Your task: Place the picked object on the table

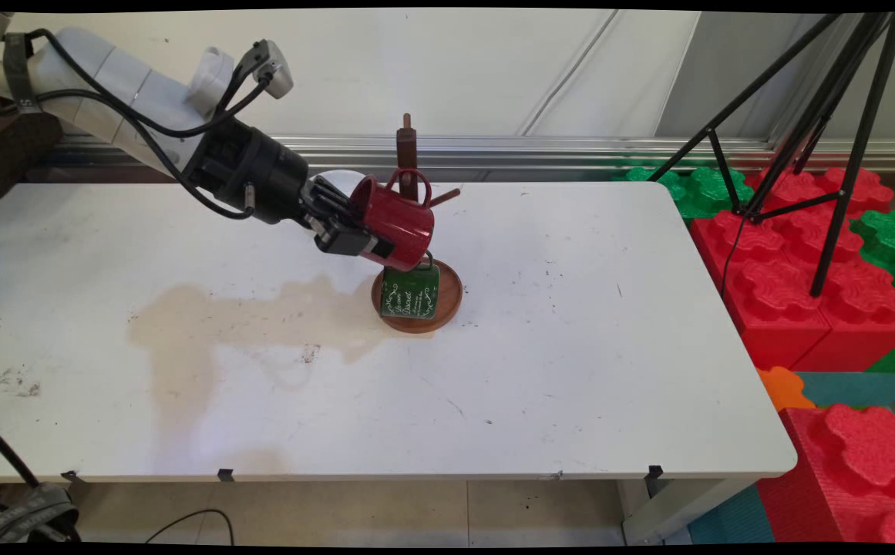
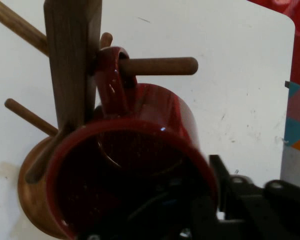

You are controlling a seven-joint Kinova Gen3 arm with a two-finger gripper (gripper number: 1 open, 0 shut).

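Observation:
My gripper (image 1: 362, 235) is shut on the rim of a red mug (image 1: 397, 220), one finger inside it and one outside. The mug is tilted, its mouth toward the hand. Its handle (image 2: 112, 80) is looped over a wooden peg (image 2: 160, 66) of the mug tree's post (image 2: 72, 60). That post (image 1: 406, 154) rises from a round wooden base (image 1: 447, 297) in the middle of the table. A green mug (image 1: 410, 293) with white lettering hangs low on the tree, just under the red one.
A white rounded object (image 1: 339, 181) lies behind the gripper. The arm's brownish shadow (image 1: 208, 324) spreads left of the tree's base. Red and green foam blocks (image 1: 802, 262) and a black tripod (image 1: 840, 116) stand beyond the table's right edge.

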